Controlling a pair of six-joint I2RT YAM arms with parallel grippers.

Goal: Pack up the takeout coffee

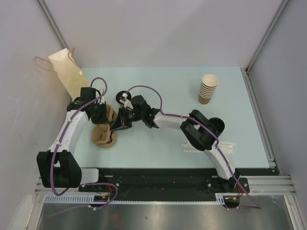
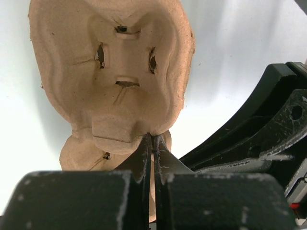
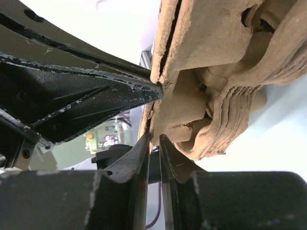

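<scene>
Left gripper (image 2: 151, 137): clamped on pulp carrier (image 2: 62, 72) rim.
Right gripper (image 3: 153, 140): pinching another carrier edge.
Paper bag (image 1: 66, 71): beyond carrier.
Progress: early; nothing packed, coffee cups still stacked.

Overhead view looking down on whole table (image 1: 168, 86), both wrist views close, sharing pulp carrier (image 2: 72, 96)

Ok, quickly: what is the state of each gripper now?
Left gripper: closed on the cup carrier rim.
Right gripper: nearly closed, apparently pinching the carrier stack edge.
</scene>
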